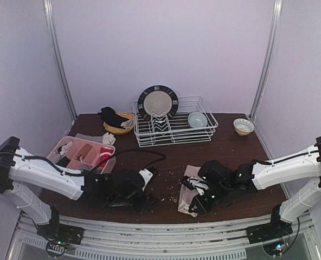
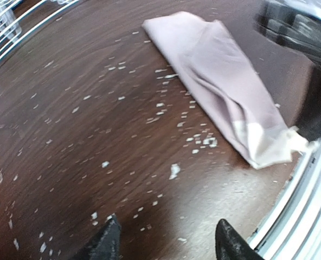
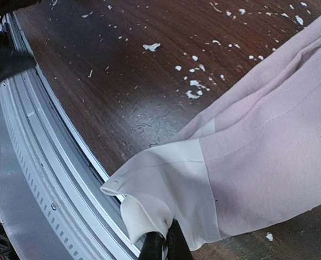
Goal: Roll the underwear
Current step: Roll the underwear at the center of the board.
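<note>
The right gripper (image 3: pixel 161 246) is pinching one end of the folded, pale pink, white-hemmed fabric underwear (image 3: pixel 258 141), jaws closed tight, at five o'clock on the dark brown wooden table (image 3: pixel 122 70). The left gripper (image 2: pixel 167 230) is hovering at seven o'clock, jaws apart, holding nothing.

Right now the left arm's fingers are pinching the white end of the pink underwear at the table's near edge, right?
No: the right arm's fingers are pinching the white end of the pink underwear at the table's near edge, as the right wrist view shows.
</note>
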`<state>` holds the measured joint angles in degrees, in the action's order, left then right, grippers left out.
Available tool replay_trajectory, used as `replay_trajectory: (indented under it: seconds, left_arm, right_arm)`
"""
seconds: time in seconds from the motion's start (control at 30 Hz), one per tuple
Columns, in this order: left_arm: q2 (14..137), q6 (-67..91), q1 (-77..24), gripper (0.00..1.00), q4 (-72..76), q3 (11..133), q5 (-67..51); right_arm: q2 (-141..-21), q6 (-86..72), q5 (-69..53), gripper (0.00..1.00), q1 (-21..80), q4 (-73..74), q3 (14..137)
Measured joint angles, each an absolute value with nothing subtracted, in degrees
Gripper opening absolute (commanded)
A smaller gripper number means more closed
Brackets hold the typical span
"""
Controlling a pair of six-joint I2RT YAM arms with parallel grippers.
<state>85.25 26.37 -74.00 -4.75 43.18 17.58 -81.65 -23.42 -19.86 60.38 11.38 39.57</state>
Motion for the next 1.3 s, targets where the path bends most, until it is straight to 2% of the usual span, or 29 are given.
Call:
replay_trajectory:
  seconds: [0.07, 0.13, 0.27, 0.37, 0.5, 0.7, 0.93, 1.23, 1.3]
  left_arm:
    - [86.21, 23.07, -74.0, 0.71, -2.48, 43.18, 15.4]
    - [87.05, 19.97, -74.0, 0.75, 0.12, 43.18, 13.37]
    - [89.12, 12.69, -74.0, 0.78, 9.06, 42.83, 7.68]
    - [91.2, 6.15, -74.0, 0.85, 20.75, 40.18, 3.75]
    - [97.86, -3.79, -73.97, 0.86, 34.41, 37.12, -0.54]
    - [106.37, -14.85, -71.44, 0.86, 42.0, 37.89, -10.0]
    - [111.26, -20.27, -66.0, 0.84, 42.46, 45.39, -19.51]
    - [114.96, -23.31, -65.01, 0.72, 36.58, 52.25, -28.58]
    - [115.35, -23.62, -64.86, 0.65, 34.89, 52.73, -29.95]
  right_arm:
    - [-81.65, -23.44, -22.59, 0.0, 58.15, 10.68, 39.0]
    - [-81.67, -23.83, -25.28, 0.0, 56.21, 9.67, 38.48]
    - [-81.76, -24.71, -31.14, 0.0, 52.56, 6.59, 37.01]
    - [-82.56, -25.34, -34.94, 0.0, 49.5, 4.93, 36.32]
    - [-84.6, -25.71, -38.74, 0.0, 46.52, 3.09, 36.14]
    - [-84.79, -25.54, -40.97, 0.0, 46.17, 2.09, 35.62]
    - [-84.79, -25.02, -40.99, 0.0, 46.17, 2.44, 35.2]
    - [-84.79, -24.1, -40.73, 0.0, 46.17, 2.81, 35.2]
    - [-84.79, -24.01, -40.69, 0.0, 46.17, 2.98, 35.2]
